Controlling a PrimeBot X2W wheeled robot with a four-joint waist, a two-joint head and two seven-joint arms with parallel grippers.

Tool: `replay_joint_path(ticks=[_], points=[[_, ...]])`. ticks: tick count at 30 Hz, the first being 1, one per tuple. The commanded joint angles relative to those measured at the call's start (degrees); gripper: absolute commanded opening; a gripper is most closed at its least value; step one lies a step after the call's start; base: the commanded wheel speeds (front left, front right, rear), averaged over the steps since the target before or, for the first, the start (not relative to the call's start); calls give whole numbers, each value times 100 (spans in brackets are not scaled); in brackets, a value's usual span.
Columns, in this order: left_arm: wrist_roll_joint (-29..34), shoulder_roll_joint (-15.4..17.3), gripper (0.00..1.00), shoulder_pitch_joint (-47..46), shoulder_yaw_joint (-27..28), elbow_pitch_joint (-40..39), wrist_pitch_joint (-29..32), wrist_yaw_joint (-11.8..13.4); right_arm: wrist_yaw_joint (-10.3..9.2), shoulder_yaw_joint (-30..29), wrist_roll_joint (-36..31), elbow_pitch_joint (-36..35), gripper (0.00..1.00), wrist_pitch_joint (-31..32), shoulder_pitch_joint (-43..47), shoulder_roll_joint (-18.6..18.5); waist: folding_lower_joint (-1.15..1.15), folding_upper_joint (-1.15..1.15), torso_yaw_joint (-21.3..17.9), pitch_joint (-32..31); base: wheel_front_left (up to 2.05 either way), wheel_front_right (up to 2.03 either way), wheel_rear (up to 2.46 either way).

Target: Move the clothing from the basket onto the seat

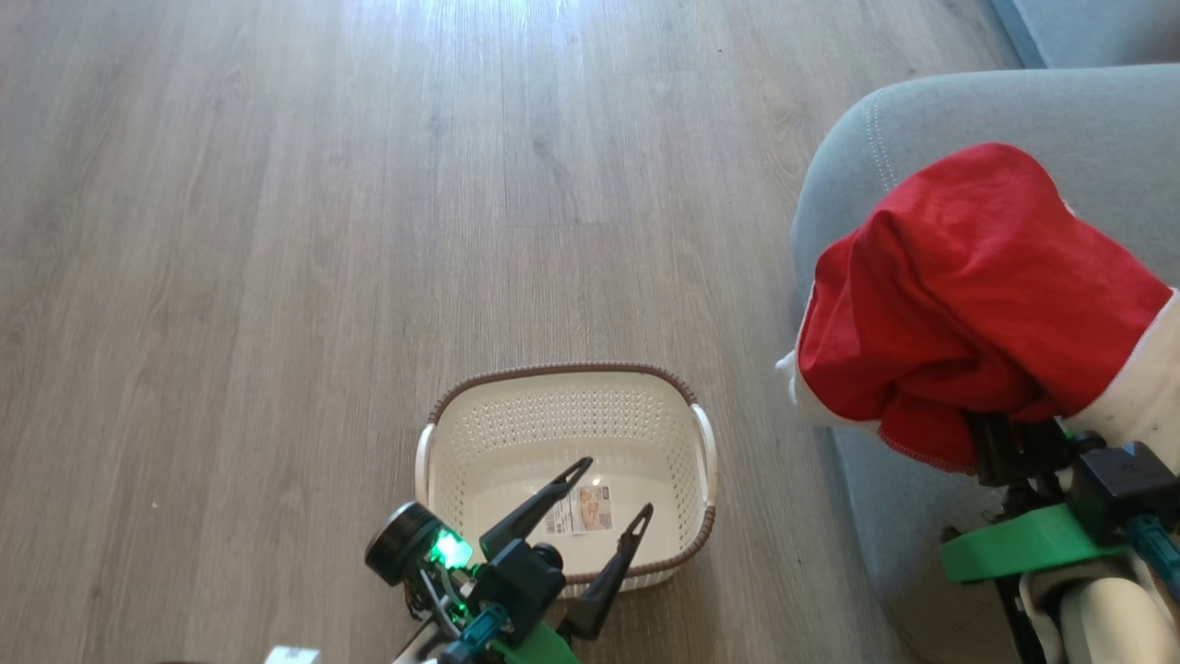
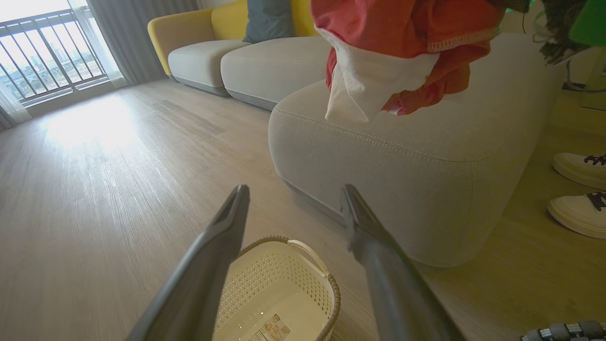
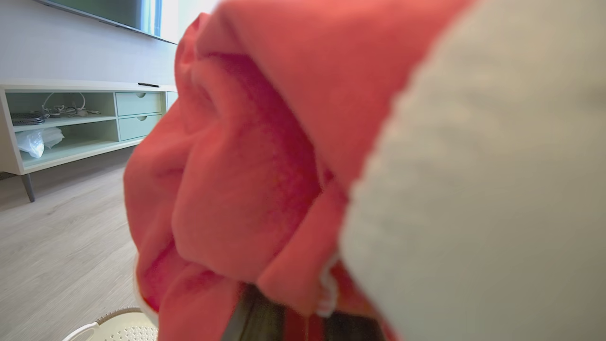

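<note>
- The floor (image 1: 277, 231) before me is pale grey-brown wood-look planking, with bright glare on its far part.
- The basket (image 1: 553, 420) stands upright on it, close in front of me, with a label sticker (image 1: 583, 510) on its bottom.
- The seat (image 1: 968, 111) rests on the floor to my right, near the basket but apart from it.
- My left wrist view shows two white sneakers (image 2: 580, 168) with dark laces on the planks beside the seat.
- My right wrist view shows a pale green TV console (image 3: 71, 123) standing on a slim leg.
</note>
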Motion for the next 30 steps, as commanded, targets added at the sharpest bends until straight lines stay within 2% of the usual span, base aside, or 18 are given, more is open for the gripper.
replay_joint_path(ticks=[1,9,30], points=[[-32,5,100,-214,182,-210,11,70,-1,116,17,-216,0,-55,-117,-63,0,0,-24,4,0,0,0],[-17,50,100,-224,153,-275,11,95,-1,103,-30,-302,0,-55,-203,-53,0,0,-390,62,0,0,0],[13,90,100,-429,-51,-459,11,181,-1,-25,-48,-439,0,-55,-301,-16,0,0,-1991,254,0,0,0]])
